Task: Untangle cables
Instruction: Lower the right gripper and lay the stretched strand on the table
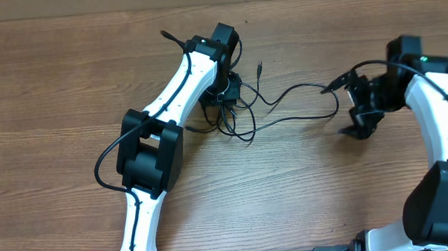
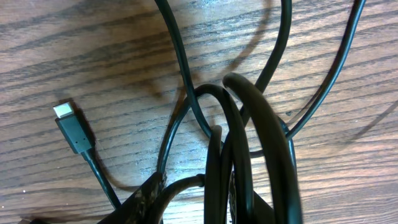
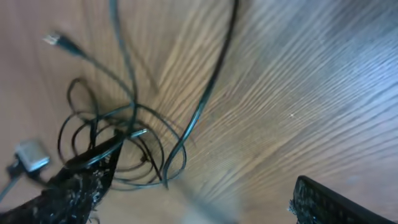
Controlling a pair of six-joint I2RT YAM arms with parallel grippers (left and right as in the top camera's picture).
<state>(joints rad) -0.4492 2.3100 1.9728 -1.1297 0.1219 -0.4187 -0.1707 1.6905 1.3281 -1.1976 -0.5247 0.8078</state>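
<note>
Several thin black cables [image 1: 235,117] lie knotted just toward 12 o'clock of the wooden table's [image 1: 68,87] centre. The left gripper [image 1: 224,91] sits right on top of that tangle. From its wrist camera, thick loops of cable [image 2: 249,155] rise close to the lens and run down between its fingers, which look clamped on them. At 9 o'clock of those loops a flat-ended plug [image 2: 69,127] rests on the wood. One long strand [image 1: 299,87] snakes out toward 3 o'clock, its looped bend just beside the right gripper [image 1: 359,107] but not held. That gripper's fingers [image 3: 329,202] stand wide apart, with nothing between them.
</note>
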